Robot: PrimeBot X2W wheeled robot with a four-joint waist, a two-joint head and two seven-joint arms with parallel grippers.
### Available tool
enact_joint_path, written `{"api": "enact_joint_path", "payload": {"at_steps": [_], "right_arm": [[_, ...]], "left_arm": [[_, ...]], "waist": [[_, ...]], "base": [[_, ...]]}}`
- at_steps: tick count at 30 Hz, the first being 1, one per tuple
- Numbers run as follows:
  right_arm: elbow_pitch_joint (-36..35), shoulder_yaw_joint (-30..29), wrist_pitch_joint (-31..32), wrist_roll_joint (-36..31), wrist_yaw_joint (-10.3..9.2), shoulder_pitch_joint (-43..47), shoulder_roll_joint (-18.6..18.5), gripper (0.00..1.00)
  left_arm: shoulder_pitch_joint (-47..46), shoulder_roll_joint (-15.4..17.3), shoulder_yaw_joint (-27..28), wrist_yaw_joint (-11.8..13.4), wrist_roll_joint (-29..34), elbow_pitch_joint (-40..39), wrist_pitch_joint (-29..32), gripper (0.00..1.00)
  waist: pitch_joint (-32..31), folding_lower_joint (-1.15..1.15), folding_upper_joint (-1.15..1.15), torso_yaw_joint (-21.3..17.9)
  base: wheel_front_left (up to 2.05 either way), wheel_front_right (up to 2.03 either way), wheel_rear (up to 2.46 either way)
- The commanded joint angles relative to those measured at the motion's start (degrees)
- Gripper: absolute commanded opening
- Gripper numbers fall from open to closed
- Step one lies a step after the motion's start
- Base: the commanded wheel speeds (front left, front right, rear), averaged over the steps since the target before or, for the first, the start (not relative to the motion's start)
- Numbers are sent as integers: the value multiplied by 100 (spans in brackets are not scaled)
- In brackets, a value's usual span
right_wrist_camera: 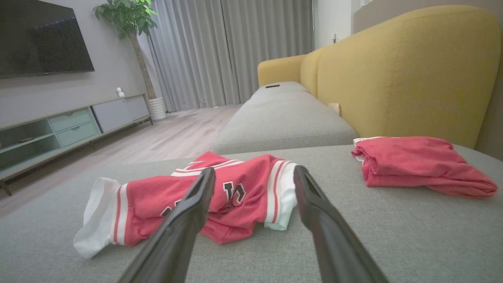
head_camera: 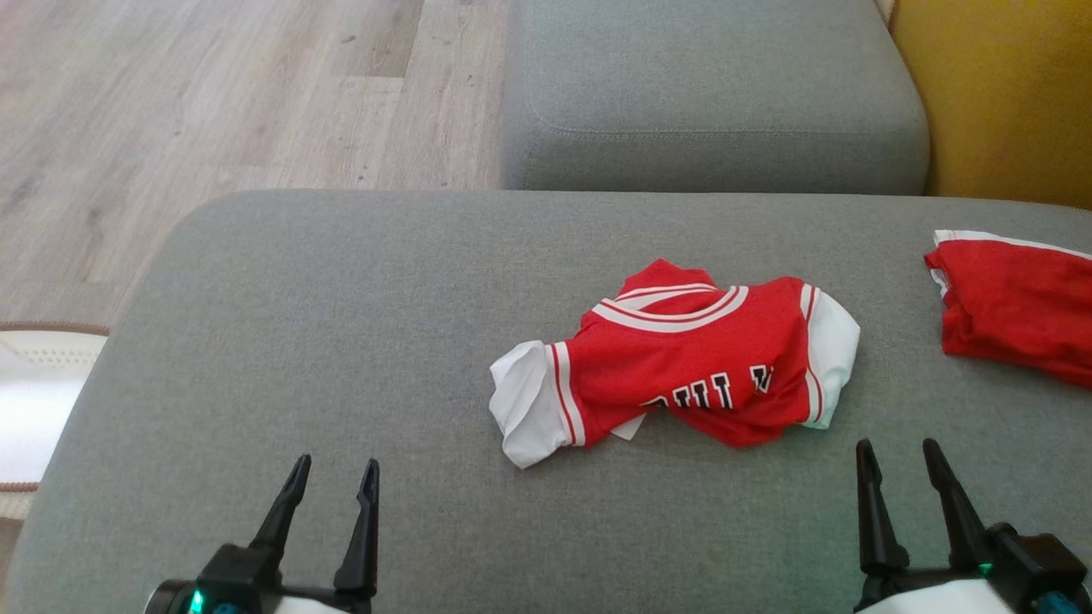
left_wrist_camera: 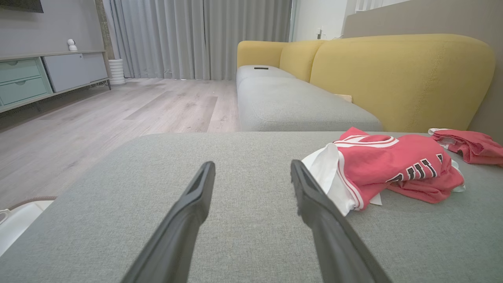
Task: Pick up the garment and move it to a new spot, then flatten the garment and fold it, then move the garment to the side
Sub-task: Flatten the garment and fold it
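The garment (head_camera: 682, 367), a red jersey with white sleeves, lies crumpled on the grey seat cushion (head_camera: 341, 298), a little right of the cushion's middle in the head view. Its long axis runs roughly from nine o'clock to three o'clock, with one white sleeve (head_camera: 525, 414) at the nine o'clock end and the other sleeve (head_camera: 834, 345) at the three o'clock end; the collar faces twelve o'clock.

The right hand (head_camera: 896, 448) is the nearer one. From it, the body of the garment lies at about ten o'clock and the near sleeve at about eleven, close but not touching. From the left hand (head_camera: 337, 465) the garment lies between two and three o'clock, with bare cushion between them.

Both hands hover low over the cushion's near edge, fingers spread apart and pointing to twelve o'clock, gripping nothing.

A second red garment (head_camera: 1015, 298) lies at the cushion's three o'clock edge, apart from the jersey. The pickup likely falls to the right hand, or to both, one at each sleeve.
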Motion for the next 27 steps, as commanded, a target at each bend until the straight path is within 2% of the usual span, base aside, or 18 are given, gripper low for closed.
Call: {"api": "enact_joint_path", "payload": {"at_steps": [1, 27], "right_arm": [[-155, 123, -21, 52, 39, -188, -43, 100], [-137, 99, -21, 106, 39, -242, -43, 100]], "left_arm": [[-369, -43, 136, 20, 15, -185, -71, 100], [-492, -43, 135, 48, 31, -150, -71, 100]], "waist": [[2, 0, 0, 7], [99, 0, 0, 87]], "base": [[0, 0, 0], [0, 0, 0]]}}
